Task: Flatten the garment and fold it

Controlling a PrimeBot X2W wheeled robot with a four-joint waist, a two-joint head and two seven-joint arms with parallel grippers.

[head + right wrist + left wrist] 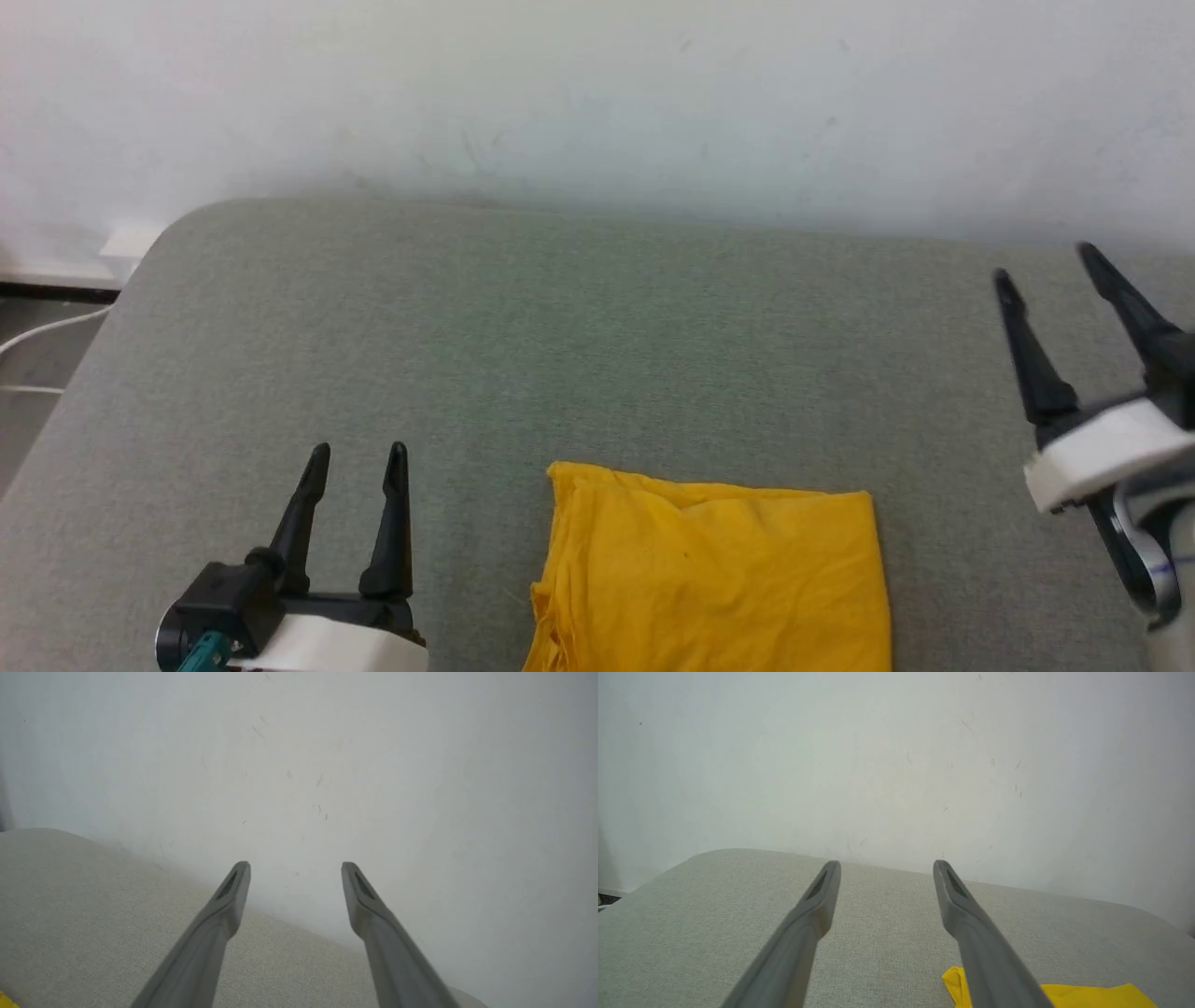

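left fingers (389, 532) spread, holding nothing | right fingers (1027, 355) spread, holding nothing | garment (709, 579) untouched

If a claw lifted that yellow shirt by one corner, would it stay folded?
Probably not: the garment is thin, wrinkled cloth in loose layers, so it would likely droop open. Pushed across the textured surface, it would probably bunch, not slide.

One folded mustard-yellow cotton garment (714, 569) lies at the lower middle of the head view, on one grey fabric-covered pad (597, 355) with rounded corners. There are two grippers, the left gripper (359, 450) at lower left and the right gripper (1044, 263) at the right edge, each with two long dark fingers (392, 523), four in all. One thin white cable (47, 331) shows at the left edge.
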